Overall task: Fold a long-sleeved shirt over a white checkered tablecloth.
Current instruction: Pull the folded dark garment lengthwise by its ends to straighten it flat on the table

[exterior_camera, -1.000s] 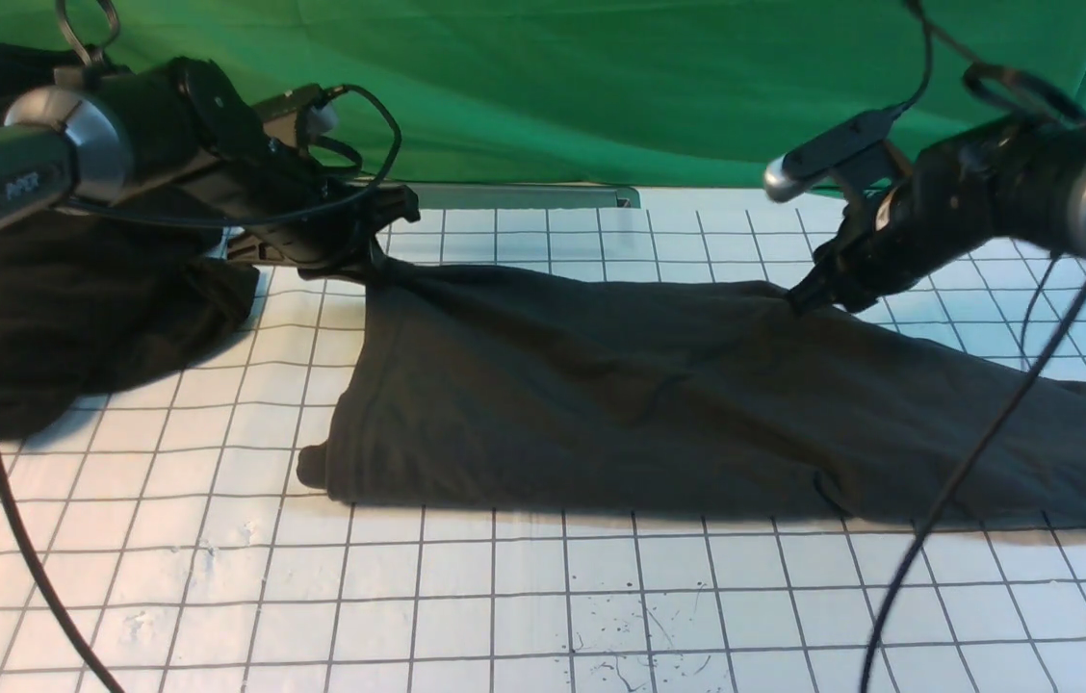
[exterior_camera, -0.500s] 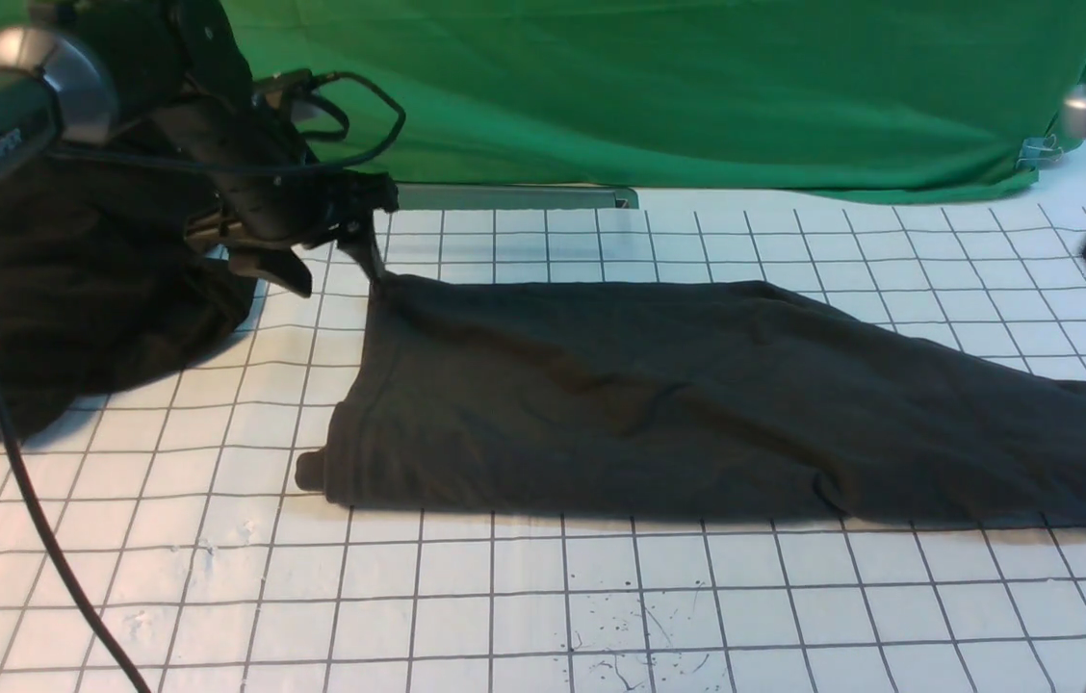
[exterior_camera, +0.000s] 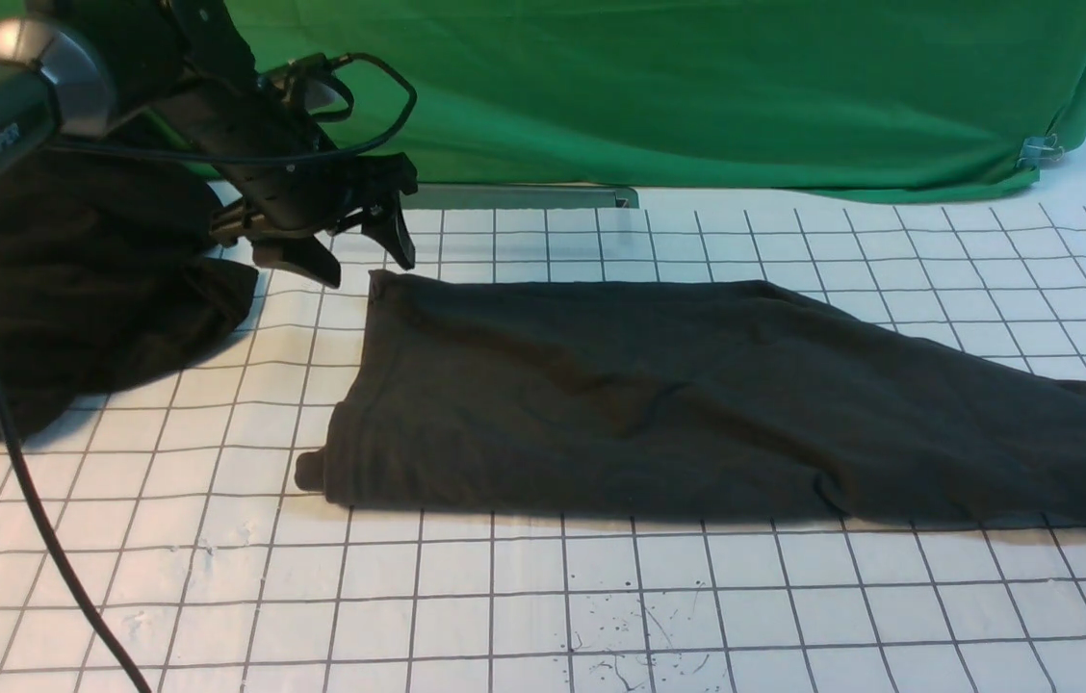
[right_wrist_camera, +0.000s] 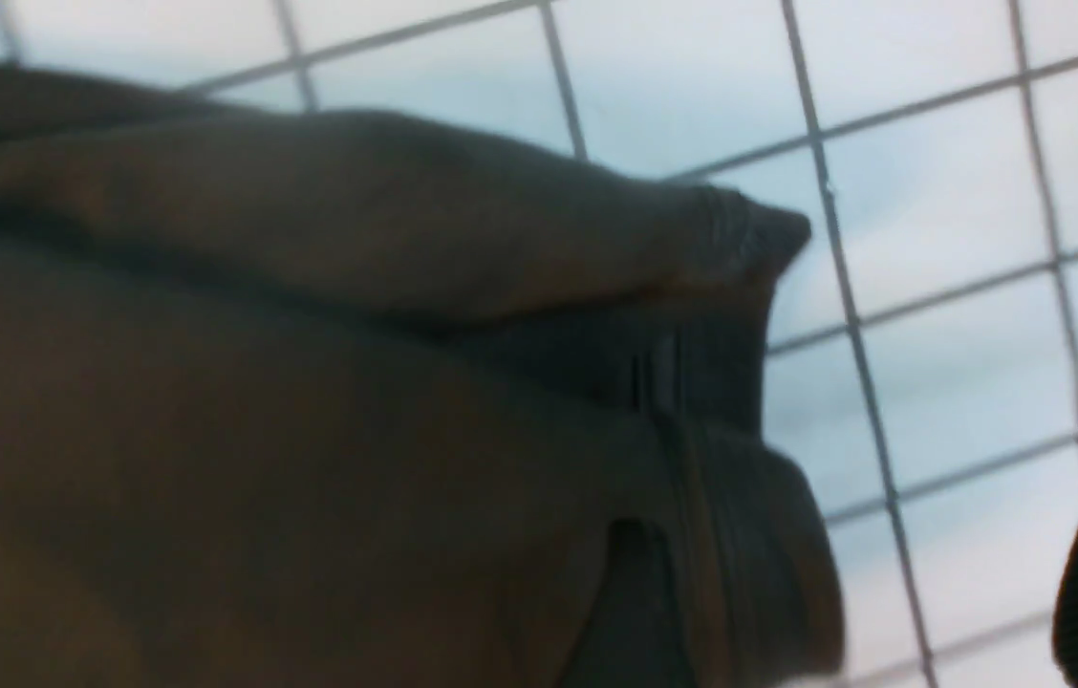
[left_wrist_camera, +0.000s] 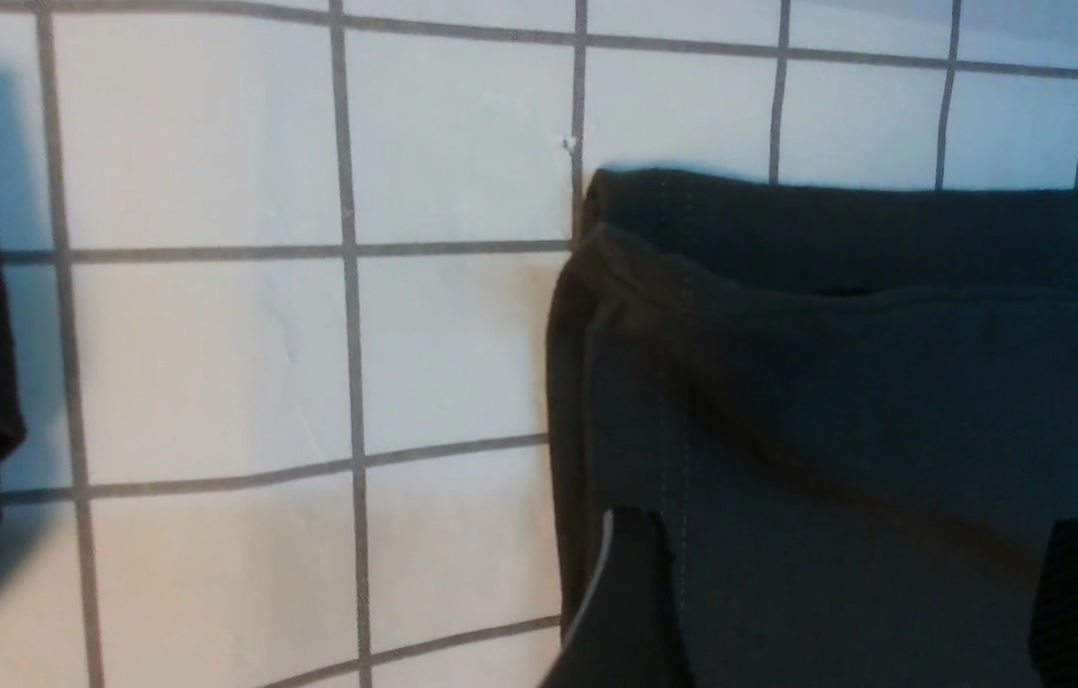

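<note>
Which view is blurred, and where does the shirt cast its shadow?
Front view: sharp; the long-sleeved shirt casts a narrow shadow on the white checkered tablecloth along its near edge. Left wrist view: sharp enough to show the hem stitching. Right wrist view: out of focus, the shirt a brownish blur.

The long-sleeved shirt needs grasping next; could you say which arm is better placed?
Probably left: the left end effector hangs open just above the long-sleeved shirt's far left corner; the right arm is outside the front view.
</note>
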